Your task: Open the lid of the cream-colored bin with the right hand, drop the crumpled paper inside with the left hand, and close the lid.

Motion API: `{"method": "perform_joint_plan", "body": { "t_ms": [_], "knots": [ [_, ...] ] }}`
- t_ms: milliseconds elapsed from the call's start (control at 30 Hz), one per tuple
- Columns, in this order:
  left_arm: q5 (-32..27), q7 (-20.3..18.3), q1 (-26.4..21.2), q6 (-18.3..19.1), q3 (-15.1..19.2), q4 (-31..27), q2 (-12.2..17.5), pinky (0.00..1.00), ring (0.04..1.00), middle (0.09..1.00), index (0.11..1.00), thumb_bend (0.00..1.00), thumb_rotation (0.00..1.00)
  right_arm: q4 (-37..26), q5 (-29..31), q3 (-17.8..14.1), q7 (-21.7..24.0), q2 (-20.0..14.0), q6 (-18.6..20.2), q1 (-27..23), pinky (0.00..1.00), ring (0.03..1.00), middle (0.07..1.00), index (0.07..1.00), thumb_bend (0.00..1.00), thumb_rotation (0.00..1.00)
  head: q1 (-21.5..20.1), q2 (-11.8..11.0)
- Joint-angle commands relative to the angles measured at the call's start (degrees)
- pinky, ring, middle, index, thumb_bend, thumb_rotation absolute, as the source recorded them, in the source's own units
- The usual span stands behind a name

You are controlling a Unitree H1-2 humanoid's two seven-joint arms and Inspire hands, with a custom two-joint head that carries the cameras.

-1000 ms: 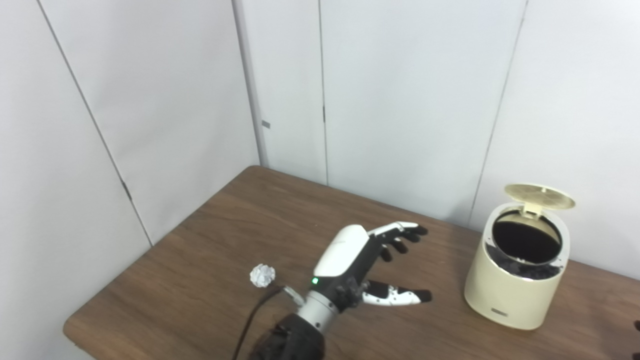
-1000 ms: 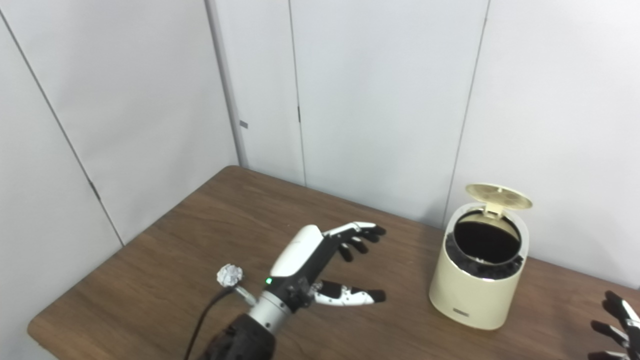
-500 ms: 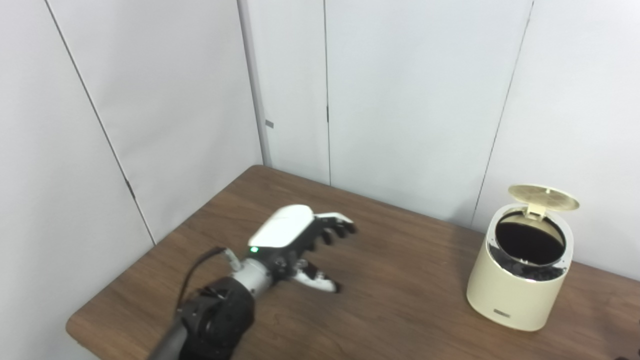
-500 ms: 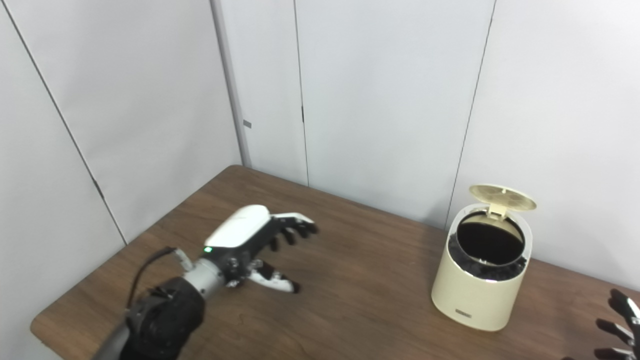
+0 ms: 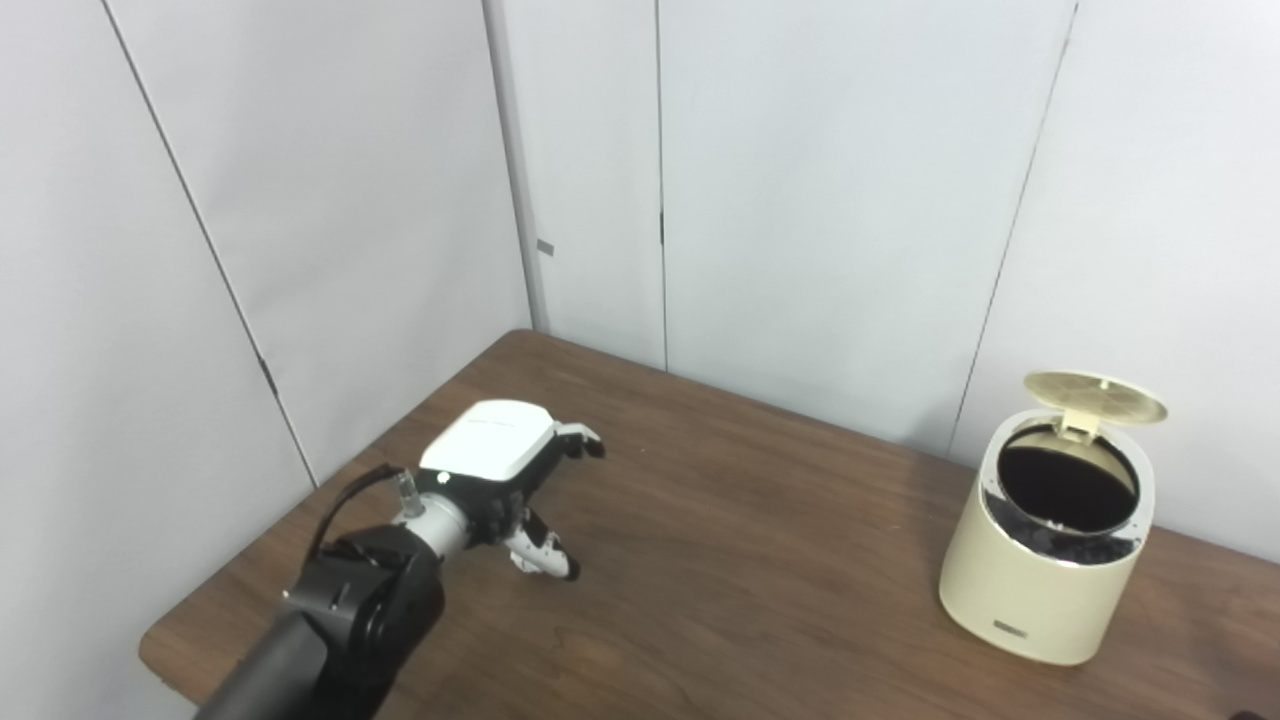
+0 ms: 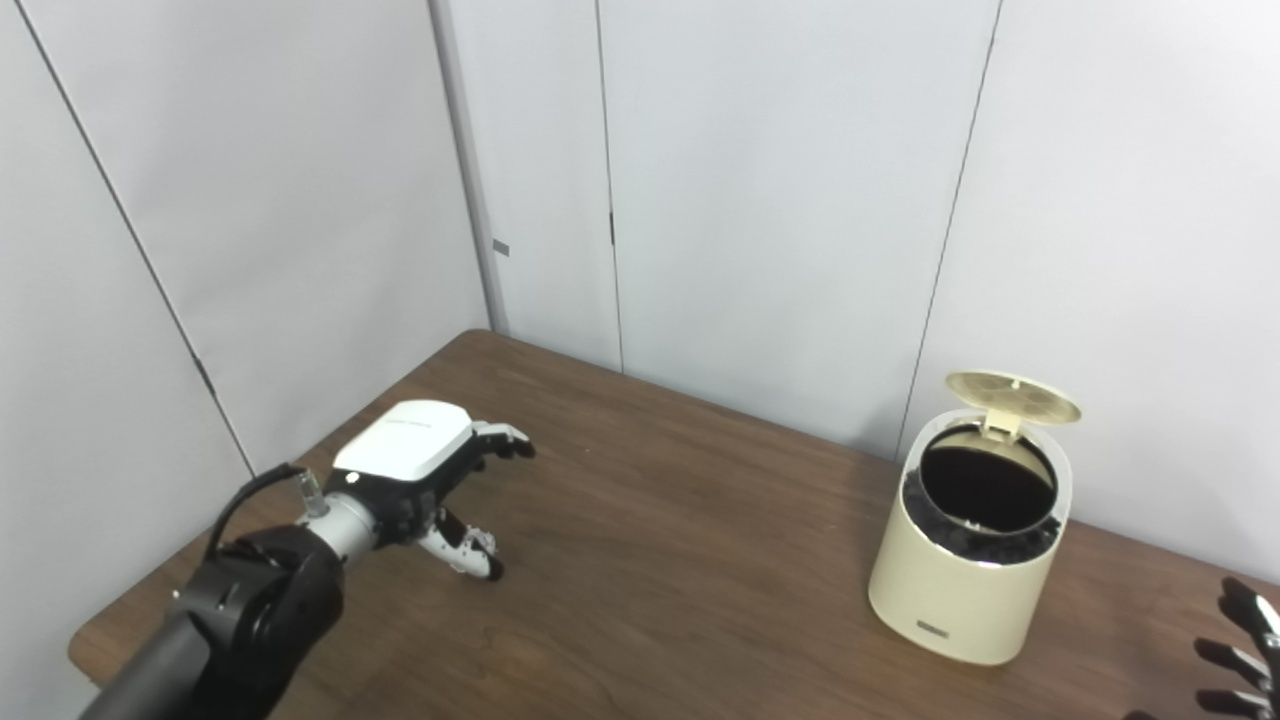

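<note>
The cream-colored bin (image 5: 1035, 590) stands at the table's right side. Its round lid (image 5: 1096, 384) is tipped up at the back, and the dark liner inside shows. My left hand (image 5: 505, 470) hovers palm down over the left part of the table, open, with fingers curled forward and thumb pointing down. Only a bit of the crumpled paper shows behind the thumb; the hand covers the rest. My right hand (image 6: 1240, 650) shows only as spread fingertips at the bottom right corner of the right eye view, open and well right of the bin.
The brown wooden table (image 5: 760, 580) sits in a corner of white wall panels (image 5: 820, 200). Its left edge and front left corner lie close to my left arm. A black cable (image 5: 345, 495) loops from the left wrist.
My left hand swung from the table's middle to the left and now sits over the spot where the paper ball lay; the ball is mostly hidden, with a bit showing behind the thumb. The camera shifted slightly.
</note>
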Motion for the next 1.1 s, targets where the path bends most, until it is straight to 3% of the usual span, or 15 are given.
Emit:
{"method": "perform_joint_plan", "body": {
  "t_ms": [0,133,267,467,767,1067],
  "knots": [
    [3.85,-0.64,-1.84,-0.95,0.05,0.46,1.99,0.55,0.695,0.795,0.79,0.92,0.17,-1.86,0.53,-0.77,-0.24,-0.82,-0.75,-2.01,0.7,0.842,0.947,0.953,0.9,0.57,0.04,0.11],
    [5.96,-1.79,-2.35,-2.15,0.1,2.51,2.29,0.6,0.694,0.777,0.783,0.92,0.14,-1.9,0.34,-0.75,-0.34,-0.88,-0.65,-1.99,0.69,0.834,0.943,0.948,0.9,0.57,0.04,0.11],
    [8.26,-2.43,-2.9,-3.33,-0.13,4.73,2.11,0.58,0.694,0.748,0.777,0.91,0.15,-1.86,0.2,-0.73,-0.44,-0.92,-0.94,-1.99,0.68,0.827,0.944,0.947,0.89,0.56,-0.07,0.34],
    [11.33,2.0,-2.69,-6.48,-0.93,8.73,1.4,0.53,0.649,0.689,0.729,0.88,0.15,-2.27,0.02,-0.69,-0.36,-0.89,-0.46,-1.85,0.67,0.827,0.94,0.946,0.9,0.57,-0.27,0.45],
    [10.31,8.13,-2.25,-9.15,-0.88,14.43,-0.25,0.51,0.618,0.667,0.709,0.87,0.17,-2.72,-0.16,-0.59,-0.31,-0.94,0.18,-1.68,0.63,0.818,0.939,0.946,0.9,0.57,-0.62,0.98],
    [10.07,7.86,-2.29,-8.68,-1.93,16.84,-1.38,0.5,0.611,0.65,0.707,0.86,0.18,-2.74,0.41,-1.0,-0.35,-1.28,-0.59,-1.58,0.6,0.809,0.932,0.935,0.9,0.56,-0.88,1.49]
  ]
}}
